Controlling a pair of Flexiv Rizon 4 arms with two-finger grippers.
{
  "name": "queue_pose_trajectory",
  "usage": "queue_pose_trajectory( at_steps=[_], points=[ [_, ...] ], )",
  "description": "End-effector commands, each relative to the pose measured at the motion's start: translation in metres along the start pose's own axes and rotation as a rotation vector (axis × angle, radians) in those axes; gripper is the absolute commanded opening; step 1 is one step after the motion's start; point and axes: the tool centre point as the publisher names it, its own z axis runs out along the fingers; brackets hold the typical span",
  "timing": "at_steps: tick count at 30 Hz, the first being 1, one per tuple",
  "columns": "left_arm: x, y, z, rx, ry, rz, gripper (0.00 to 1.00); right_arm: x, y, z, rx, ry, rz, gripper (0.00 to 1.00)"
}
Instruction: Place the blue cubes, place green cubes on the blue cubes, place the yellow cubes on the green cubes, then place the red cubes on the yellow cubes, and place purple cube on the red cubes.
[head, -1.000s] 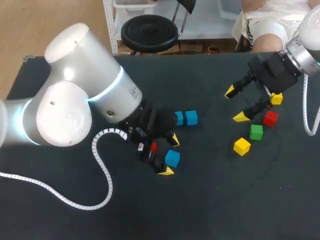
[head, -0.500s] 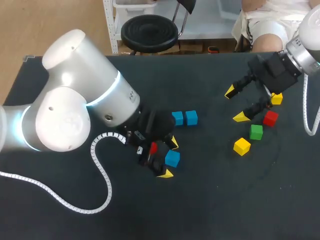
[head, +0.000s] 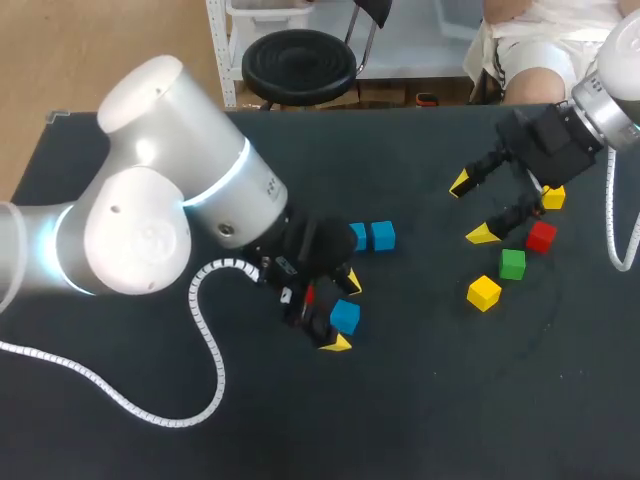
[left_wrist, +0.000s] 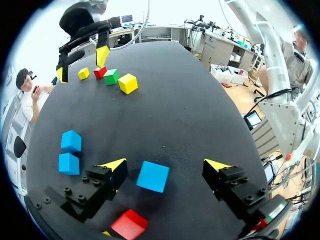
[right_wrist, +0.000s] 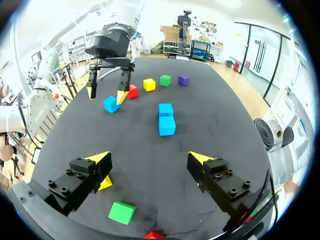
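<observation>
My left gripper (head: 342, 313) is open and low over the table, with a loose blue cube (head: 345, 316) between its fingers; neither finger touches the cube (left_wrist: 153, 176). A red cube (left_wrist: 129, 224) lies under the gripper's base. Two blue cubes (head: 370, 236) sit side by side just beyond. My right gripper (head: 471, 210) hangs open and empty at the far right. Below and beside it lie a yellow cube (head: 553, 197), a red cube (head: 541, 237), a green cube (head: 512, 264) and another yellow cube (head: 484, 293). The right wrist view shows yellow (right_wrist: 149, 84), green (right_wrist: 165, 80) and purple (right_wrist: 183, 80) cubes behind my left gripper (right_wrist: 106, 95).
My left arm's bulky elbow (head: 150, 210) and its white coiled cable (head: 205, 330) cover the table's left half and hide the cubes behind the gripper in the head view. The dark table (head: 420, 400) reaches its far edge just behind my right gripper.
The left arm's elbow has swayed slightly, while its gripper stays around the blue cube. The right arm and all cubes have kept their places.
</observation>
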Motion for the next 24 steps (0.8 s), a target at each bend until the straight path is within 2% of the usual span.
queue_pose_trajectory(
  at_steps=[1, 2, 3, 4, 5, 8, 9, 10, 14, 15, 16, 17, 18, 19, 20, 24],
  points=[
    [0.0008, 0.0027, 0.0010, 0.004, -0.001, 0.001, 0.97, 0.0003, 0.0005, 0.0001, 0.002, -0.002, -0.001, 1.00],
    [0.0011, 0.0028, 0.0009, 0.004, -0.001, 0.002, 0.84, 0.0003, 0.0005, 0.0001, 0.002, -0.002, -0.001, 1.00],
    [0.0017, 0.0029, 0.0009, 0.003, -0.001, 0.003, 0.58, 0.0003, 0.0005, 0.0001, 0.002, -0.002, -0.001, 1.00],
    [0.0022, 0.0030, 0.0009, 0.003, -0.001, 0.003, 0.48, 0.0003, 0.0005, 0.0001, 0.002, -0.002, -0.001, 1.00],
    [0.0027, 0.0030, 0.0010, 0.003, -0.001, 0.002, 0.44, 0.0003, 0.0005, 0.0001, 0.002, -0.002, -0.001, 1.00],
    [0.0050, 0.0030, 0.0032, 0.005, 0.002, 0.001, 0.09, 0.0003, 0.0005, 0.0001, 0.002, -0.002, -0.001, 1.00],
    [0.0059, 0.0032, 0.0040, 0.007, 0.003, 0.000, 0.02, 0.0003, 0.0005, 0.0001, 0.002, -0.002, -0.001, 1.00],
    [0.0067, 0.0034, 0.0047, 0.008, 0.004, -0.001, 0.00, 0.0003, 0.0005, 0.0001, 0.002, -0.002, -0.001, 1.00],
    [0.0086, 0.0035, 0.0064, 0.014, 0.007, -0.005, 0.00, 0.0003, 0.0005, 0.0001, 0.002, -0.002, -0.001, 1.00],
    [0.0086, 0.0034, 0.0064, 0.015, 0.008, -0.004, 0.08, 0.0003, 0.0005, 0.0001, 0.002, -0.002, -0.001, 1.00],
    [0.0086, 0.0034, 0.0064, 0.015, 0.007, -0.003, 0.09, 0.0003, 0.0005, 0.0001, 0.002, -0.002, -0.001, 1.00],
    [0.0085, 0.0033, 0.0062, 0.014, 0.007, -0.004, 0.15, 0.0003, 0.0005, 0.0001, 0.002, -0.002, -0.001, 1.00],
    [0.0084, 0.0031, 0.0054, 0.012, 0.007, -0.006, 0.33, 0.0003, 0.0005, 0.0001, 0.002, -0.002, -0.001, 1.00],
    [0.0082, 0.0029, 0.0045, 0.010, 0.007, -0.008, 0.64, 0.0003, 0.0005, 0.0001, 0.002, -0.002, -0.001, 1.00],
    [0.0080, 0.0027, 0.0035, 0.008, 0.006, -0.009, 1.00, 0.0003, 0.0005, 0.0001, 0.002, -0.002, -0.001, 1.00],
    [0.0094, 0.0011, 0.0010, -0.003, 0.009, -0.023, 1.00, 0.0003, 0.0005, 0.0001, 0.002, -0.002, -0.001, 1.00]
  ],
)
